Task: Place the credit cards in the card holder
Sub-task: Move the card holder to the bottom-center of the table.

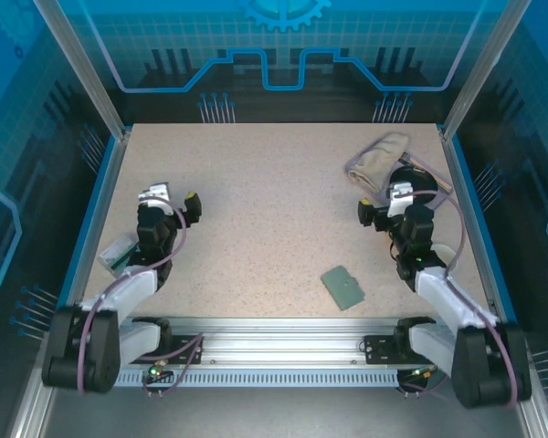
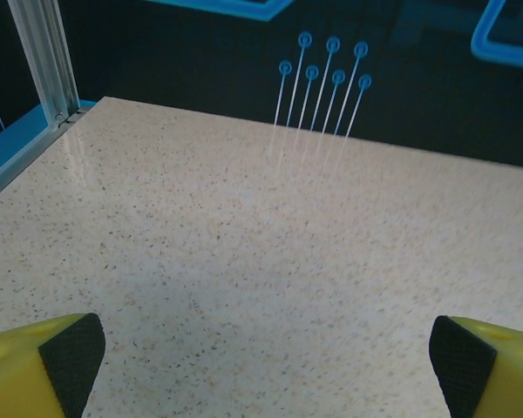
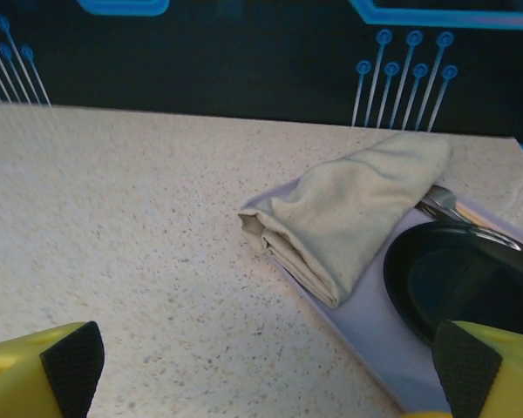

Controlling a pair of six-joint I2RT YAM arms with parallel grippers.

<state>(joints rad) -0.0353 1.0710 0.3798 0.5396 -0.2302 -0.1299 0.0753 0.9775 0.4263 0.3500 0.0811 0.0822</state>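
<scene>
The card holder (image 1: pixel 342 286) is a flat grey-green rectangle lying shut on the speckled table, front right of centre, just left of my right arm. The credit cards cannot be made out. A small pale and green thing (image 1: pixel 119 254) lies by the left edge, partly hidden under my left arm. My left gripper (image 1: pixel 167 201) (image 2: pixel 266 357) hovers over bare table at the left, open, with nothing between its black pads (image 2: pixel 70 357). Near the cloth at the right, my right gripper (image 1: pixel 389 204) (image 3: pixel 266 366) is open and holds nothing.
A folded beige cloth (image 1: pixel 378 155) (image 3: pixel 349 209) lies on a pale mat (image 3: pixel 375 331) at the back right, beside a black plate (image 1: pixel 415 182) (image 3: pixel 462 283) with cutlery (image 3: pixel 444 202). Metal frame rails (image 1: pixel 99 196) border the table.
</scene>
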